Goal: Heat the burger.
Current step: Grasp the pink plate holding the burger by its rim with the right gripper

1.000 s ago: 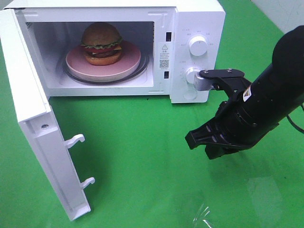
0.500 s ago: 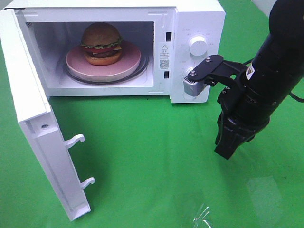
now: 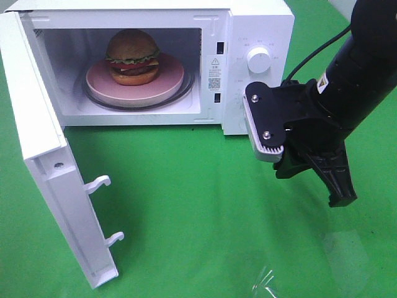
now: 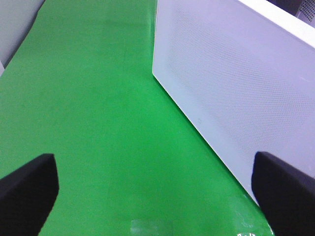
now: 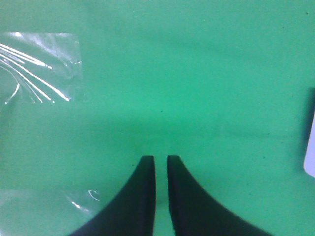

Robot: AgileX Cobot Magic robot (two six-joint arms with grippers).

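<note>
One second back my right gripper (image 3: 322,177) hung lower and further out; it has since swung up beside the microwave (image 3: 257,37) knobs, its fingers a narrow slit apart, gripping nothing. My left gripper (image 4: 157,189) stands wide open by the door (image 3: 43,167) (still open, so no heating yet). The burger (image 3: 131,57) sits upright on the pink plate (image 3: 99,84) inside, round, no long axis.

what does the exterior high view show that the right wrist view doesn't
Only the exterior high view shows the burger on the pink plate inside the microwave, and its door swung open. Only the right wrist view shows the narrow gap at the fingertips. Both show the right gripper, holding nothing, above the green table cover.
</note>
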